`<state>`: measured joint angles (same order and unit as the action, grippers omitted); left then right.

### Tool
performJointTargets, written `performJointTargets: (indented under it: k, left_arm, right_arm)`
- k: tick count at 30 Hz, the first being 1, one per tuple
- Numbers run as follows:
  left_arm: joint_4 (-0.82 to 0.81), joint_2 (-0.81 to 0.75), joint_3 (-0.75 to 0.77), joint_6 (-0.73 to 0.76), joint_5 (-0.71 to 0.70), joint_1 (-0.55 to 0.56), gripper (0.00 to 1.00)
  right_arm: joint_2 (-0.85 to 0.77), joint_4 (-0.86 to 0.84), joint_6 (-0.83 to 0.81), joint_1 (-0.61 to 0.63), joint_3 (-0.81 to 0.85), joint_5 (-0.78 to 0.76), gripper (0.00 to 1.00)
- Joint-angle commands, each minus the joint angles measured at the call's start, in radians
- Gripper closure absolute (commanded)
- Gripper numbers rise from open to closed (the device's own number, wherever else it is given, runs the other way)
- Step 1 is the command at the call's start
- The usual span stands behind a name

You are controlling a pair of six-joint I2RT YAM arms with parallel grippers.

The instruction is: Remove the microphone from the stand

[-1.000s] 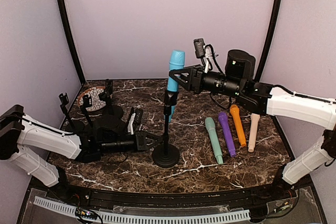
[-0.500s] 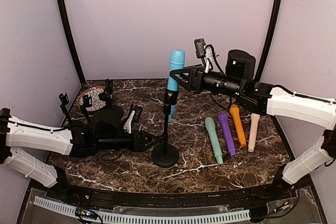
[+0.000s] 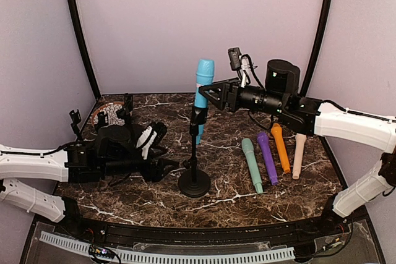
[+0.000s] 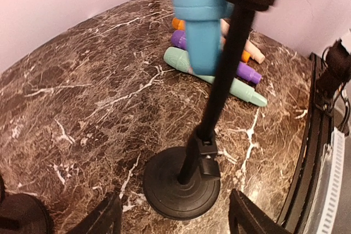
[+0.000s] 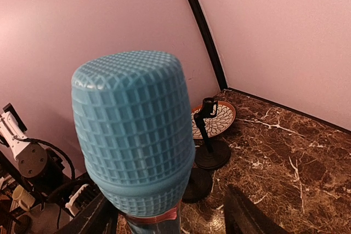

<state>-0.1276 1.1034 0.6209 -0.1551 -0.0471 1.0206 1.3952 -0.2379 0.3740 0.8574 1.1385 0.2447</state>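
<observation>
The blue microphone (image 3: 202,86) stands upright in the clip of a black stand (image 3: 195,153) at mid table. My right gripper (image 3: 207,95) is level with the microphone head, open, its fingers to either side. In the right wrist view the gridded blue head (image 5: 131,135) fills the space between the fingers, and the right finger (image 5: 244,215) is clear of it. My left gripper (image 3: 166,169) lies low just left of the stand base (image 3: 194,183), open. In the left wrist view the round base (image 4: 181,187) sits ahead between the spread fingertips, untouched.
Green (image 3: 252,164), purple (image 3: 267,156), orange (image 3: 279,146) and beige (image 3: 299,154) microphones lie side by side on the right. A patterned plate (image 3: 109,115) and several empty black stands (image 3: 128,119) sit at the back left. A flat wall closes the back.
Both grippers have opened. The left arm has drawn back to the left, away from the stand pole. The stand and microphone have shifted slightly left.
</observation>
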Motion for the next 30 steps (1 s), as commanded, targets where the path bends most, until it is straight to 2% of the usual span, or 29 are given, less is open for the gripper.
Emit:
performJointTargets:
  k: [1, 7, 10, 19, 30]
  left_arm:
    - [0.017, -0.021, 0.018, 0.277, -0.108, 0.072, 0.31]
    - [0.024, 0.041, 0.052, 0.381, -0.175, 0.108, 0.30]
    - [0.055, 0.067, 0.085, 0.405, -0.193, 0.128, 0.30]
    - [0.024, 0.087, 0.055, 0.494, -0.290, 0.190, 0.30]
    - [-0.109, 0.215, 0.029, 0.649, -0.548, 0.295, 0.30]
  right_arm:
    - [-0.017, 0.001, -0.008, -0.003, 0.019, -0.017, 0.27]
    - [-0.059, 0.031, -0.025, -0.003, 0.002, -0.076, 0.09]
    - [-0.070, 0.061, -0.028, -0.003, 0.012, -0.077, 0.05]
    - [-0.191, 0.087, -0.003, -0.003, -0.088, -0.118, 0.01]
    - [-0.321, 0.103, 0.019, -0.004, -0.216, -0.182, 0.02]
